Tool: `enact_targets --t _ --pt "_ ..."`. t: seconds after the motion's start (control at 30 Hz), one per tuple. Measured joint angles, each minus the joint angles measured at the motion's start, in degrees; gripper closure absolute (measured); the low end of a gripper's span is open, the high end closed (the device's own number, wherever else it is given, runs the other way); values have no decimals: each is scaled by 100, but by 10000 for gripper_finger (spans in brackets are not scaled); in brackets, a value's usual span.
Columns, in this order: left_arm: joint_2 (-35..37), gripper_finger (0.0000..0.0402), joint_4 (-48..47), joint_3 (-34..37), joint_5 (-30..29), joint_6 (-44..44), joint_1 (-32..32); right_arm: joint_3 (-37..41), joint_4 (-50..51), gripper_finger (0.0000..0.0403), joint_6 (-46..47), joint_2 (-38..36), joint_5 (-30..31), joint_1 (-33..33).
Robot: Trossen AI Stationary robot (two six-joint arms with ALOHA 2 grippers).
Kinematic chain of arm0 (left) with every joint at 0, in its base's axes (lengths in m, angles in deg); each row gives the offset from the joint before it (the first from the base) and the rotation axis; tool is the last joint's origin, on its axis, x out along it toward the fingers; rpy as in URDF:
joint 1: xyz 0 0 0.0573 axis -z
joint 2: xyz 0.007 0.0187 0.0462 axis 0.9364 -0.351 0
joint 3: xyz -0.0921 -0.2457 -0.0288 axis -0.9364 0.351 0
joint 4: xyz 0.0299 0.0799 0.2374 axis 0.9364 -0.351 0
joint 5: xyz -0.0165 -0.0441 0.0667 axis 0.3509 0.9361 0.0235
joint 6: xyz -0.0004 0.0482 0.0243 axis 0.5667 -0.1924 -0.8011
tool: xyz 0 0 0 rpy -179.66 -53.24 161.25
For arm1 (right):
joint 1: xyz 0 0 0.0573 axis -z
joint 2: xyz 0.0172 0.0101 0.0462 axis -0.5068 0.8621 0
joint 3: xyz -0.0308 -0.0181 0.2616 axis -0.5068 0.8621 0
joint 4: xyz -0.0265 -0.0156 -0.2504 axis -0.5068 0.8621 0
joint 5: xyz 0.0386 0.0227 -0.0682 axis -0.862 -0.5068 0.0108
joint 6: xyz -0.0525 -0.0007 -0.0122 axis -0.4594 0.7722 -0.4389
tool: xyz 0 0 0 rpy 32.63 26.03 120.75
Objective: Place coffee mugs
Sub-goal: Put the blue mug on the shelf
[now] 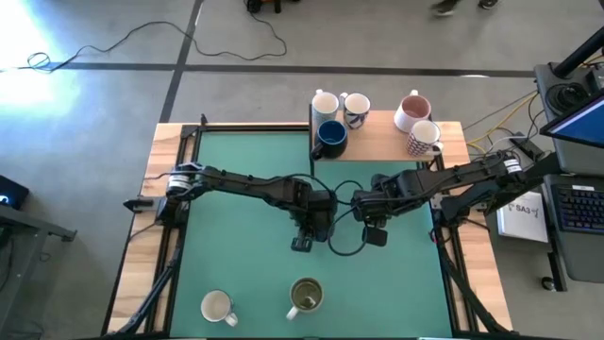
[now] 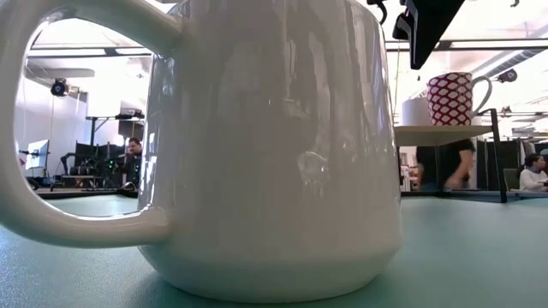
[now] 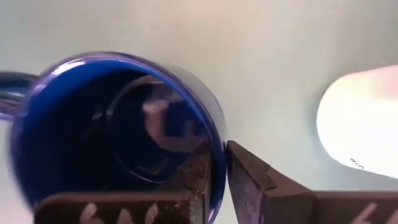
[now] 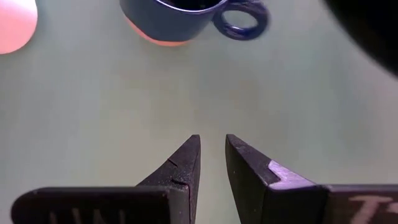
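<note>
While I watch from overhead, both arms reach toward the middle of the green mat [image 1: 236,255], their grippers close together.

Left gripper: the left gripper [image 1: 304,231] hangs over the mat's centre. My left wrist camera shows its two fingers [image 3: 249,186] pinched on the rim of a dark blue mug [image 3: 112,130], one finger inside the cup and one outside the wall, so I have that mug in hand.

Right gripper: the right gripper [image 4: 211,155] sits just beside the left one, over bare mat. Its fingers are parted by a narrow gap and carry nothing. Its own camera sees a dark blue mug with a ring handle a little way ahead; I cannot tell for certain that this is the one my left gripper has.

Shelf: a wooden shelf [image 1: 377,146] lies along the far edge of the mat. On it stand a white mug [image 1: 325,103], a patterned white mug [image 1: 356,110], a second dark blue mug [image 1: 330,138], a white mug with a pink inside [image 1: 412,111] and a red-patterned mug [image 1: 424,139].

Near edge: a plain white mug [image 1: 217,307] and an olive green mug [image 1: 305,296] stand apart on the mat.

Low camera: the mug with the olive green inside fills most of my view; people sit at desks in the room behind.
</note>
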Motion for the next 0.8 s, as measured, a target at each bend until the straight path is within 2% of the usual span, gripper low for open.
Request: enact_targets --t 0.43,0.8 --pt "-117 374 42 47 0 428 30 0 -33 339 2 2 0 2" --pt "79 317 -355 -25 -191 575 36 0 -11 339 216 2 -2 11"
